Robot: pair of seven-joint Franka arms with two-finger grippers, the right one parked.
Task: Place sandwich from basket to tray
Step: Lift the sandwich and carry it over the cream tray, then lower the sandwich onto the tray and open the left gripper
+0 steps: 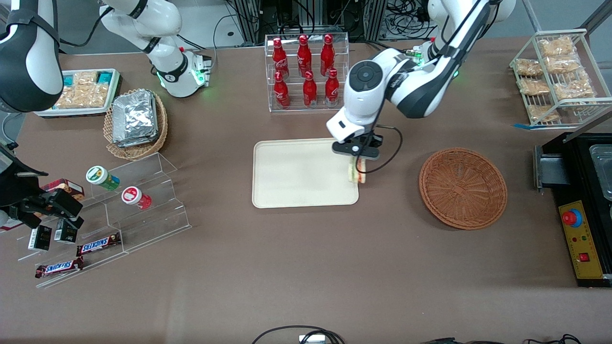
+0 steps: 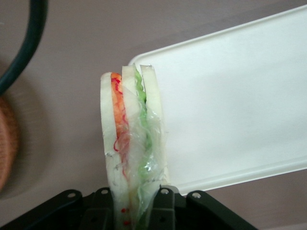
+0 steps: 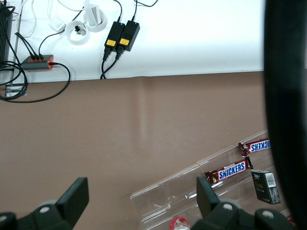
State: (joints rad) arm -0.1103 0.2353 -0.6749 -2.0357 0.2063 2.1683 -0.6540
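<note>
The sandwich (image 1: 358, 173) (image 2: 132, 139), a wrapped wedge of pale bread with orange, red and green layers, hangs from my left gripper (image 1: 357, 165) (image 2: 134, 206), which is shut on it. It hovers over the edge of the cream tray (image 1: 296, 174) (image 2: 240, 110) that faces the basket. The round reddish-brown wicker basket (image 1: 463, 187) (image 2: 7, 143) sits beside the tray toward the working arm's end, with nothing in it.
A clear rack of red bottles (image 1: 306, 71) stands farther from the front camera than the tray. A tan basket of foil packets (image 1: 136, 122) and clear shelves of snacks (image 1: 119, 210) lie toward the parked arm's end. A black machine (image 1: 583, 200) lies toward the working arm's end.
</note>
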